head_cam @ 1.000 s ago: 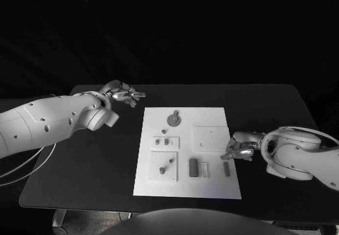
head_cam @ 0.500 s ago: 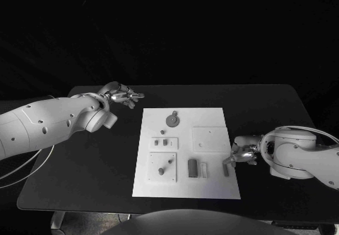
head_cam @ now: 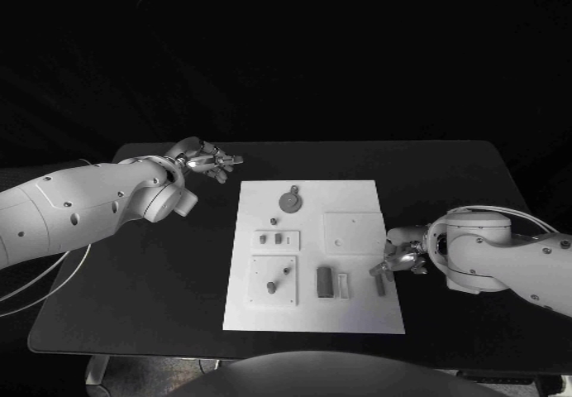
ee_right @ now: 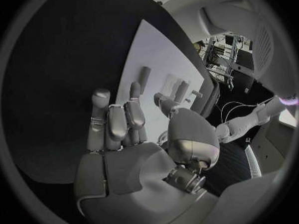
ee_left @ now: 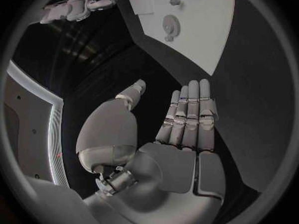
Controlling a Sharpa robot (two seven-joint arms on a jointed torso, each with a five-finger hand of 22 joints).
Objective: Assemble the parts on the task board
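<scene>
The white task board [head_cam: 358, 198] lies in the middle of the black table. On it are a round toothed part [head_cam: 292, 199], a small peg [head_cam: 275, 222], a dark block [head_cam: 324, 281] and a thin dark rod [head_cam: 382, 285] by its right edge. My right hand [head_cam: 401, 256] hovers at that edge, just above the rod, fingers partly curled and holding nothing. The right wrist view shows this hand [ee_right: 121, 129] with the rod [ee_right: 144, 78] ahead of its fingertips. My left hand [head_cam: 209, 159] is held off the board, over the table's far left, fingers straight and empty [ee_left: 187, 119].
Two small white plates [head_cam: 278, 239] [head_cam: 274, 279] on the board's left half carry little parts; a pale slotted piece [head_cam: 345, 285] lies beside the dark block. A blank square plate [head_cam: 354, 231] is near my right hand. Bare black table [head_cam: 155, 273] surrounds the board.
My right arm has barely moved and its hand is still near the rod at the right edge. The left hand has stayed where it was.
</scene>
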